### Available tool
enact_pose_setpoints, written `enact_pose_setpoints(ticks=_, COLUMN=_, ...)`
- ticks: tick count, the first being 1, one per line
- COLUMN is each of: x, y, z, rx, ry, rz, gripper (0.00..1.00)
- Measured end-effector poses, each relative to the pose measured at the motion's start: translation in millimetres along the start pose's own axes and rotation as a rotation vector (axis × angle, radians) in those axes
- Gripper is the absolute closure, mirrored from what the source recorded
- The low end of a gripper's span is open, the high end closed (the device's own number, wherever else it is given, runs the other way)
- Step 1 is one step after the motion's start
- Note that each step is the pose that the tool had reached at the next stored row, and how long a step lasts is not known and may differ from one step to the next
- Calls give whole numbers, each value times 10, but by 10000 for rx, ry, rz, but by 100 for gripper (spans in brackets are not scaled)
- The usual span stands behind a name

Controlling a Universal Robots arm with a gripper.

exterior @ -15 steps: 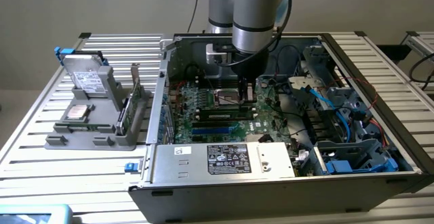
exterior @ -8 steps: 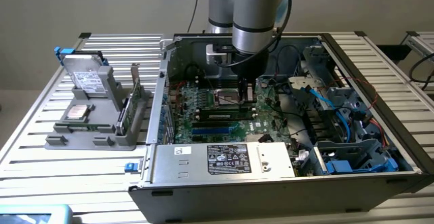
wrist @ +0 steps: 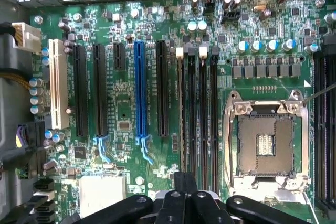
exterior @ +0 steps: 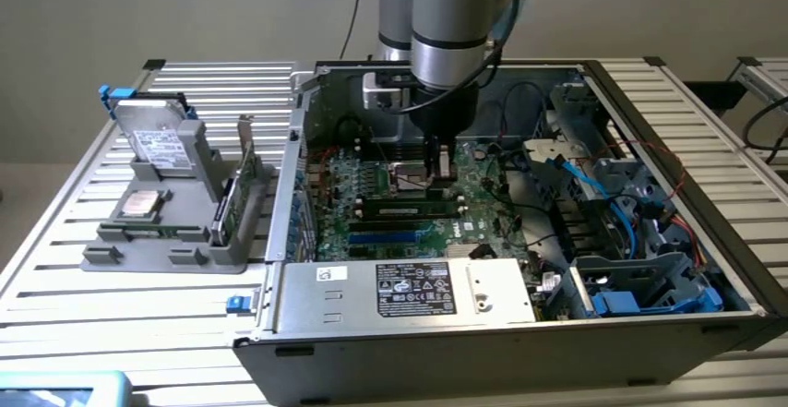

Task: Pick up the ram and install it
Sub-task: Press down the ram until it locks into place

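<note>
Exterior view: one ram [exterior: 409, 211] seated flat in the motherboard [exterior: 369, 195].

The counter [exterior: 74, 232] is ribbed, pale brushed metal, and the computer case [exterior: 493, 352] on it is dull grey sheet metal with a paper label. Inside, the motherboard [wrist: 123, 103] is glossy green circuit board carrying smooth black and blue plastic slots and a bright metal socket frame [wrist: 265, 142]. The hand [wrist: 185, 203] is matt black plastic.

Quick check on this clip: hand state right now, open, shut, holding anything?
Hand: low over the motherboard inside the PC case; shut, holding nothing.
</note>
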State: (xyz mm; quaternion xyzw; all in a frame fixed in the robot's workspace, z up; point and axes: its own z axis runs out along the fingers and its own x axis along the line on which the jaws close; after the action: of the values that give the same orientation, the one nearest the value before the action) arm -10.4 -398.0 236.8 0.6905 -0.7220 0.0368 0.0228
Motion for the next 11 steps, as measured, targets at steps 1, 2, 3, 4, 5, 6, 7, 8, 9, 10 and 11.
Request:
enact_pose_setpoints(ticks=1, x=2, y=45, z=-2, rx=-1, ry=-2, rz=0, gripper=89)
enact_pose_setpoints(ticks=2, x=4, y=89, z=-3, rx=-1, ry=-4, rz=1, gripper=89)
enact_pose_setpoints(ticks=3, x=6, y=134, z=-4, rx=-1, ry=-5, rz=0, gripper=89)
enact_pose_setpoints(ticks=4, x=8, y=177, z=-4, rx=-1, ry=-9, rz=0, gripper=89)
enact_pose_setpoints(ticks=5, x=10, y=222, z=-5, rx=-1, ry=-10, rz=2, gripper=89)
enact_pose_setpoints(ticks=6, x=12, y=266, z=-6, rx=-2, ry=-14, rz=0, gripper=89)
enact_pose_setpoints(ticks=7, x=14, y=303, z=-6, rx=-2, ry=-20, rz=0, gripper=89)
enact_pose_setpoints(ticks=8, x=16, y=339, z=-7, rx=-2, ry=-28, rz=2, gripper=89)
enact_pose_setpoints(ticks=9, x=19, y=366, z=-7, rx=-2, ry=-36, rz=1, gripper=89)
enact_pose_setpoints(ticks=10, x=21, y=385, z=-7, rx=-3, ry=-45, rz=0, gripper=89)
enact_pose_setpoints(ticks=11, x=22, y=398, z=-6, rx=-3, ry=-50, rz=1, gripper=89)
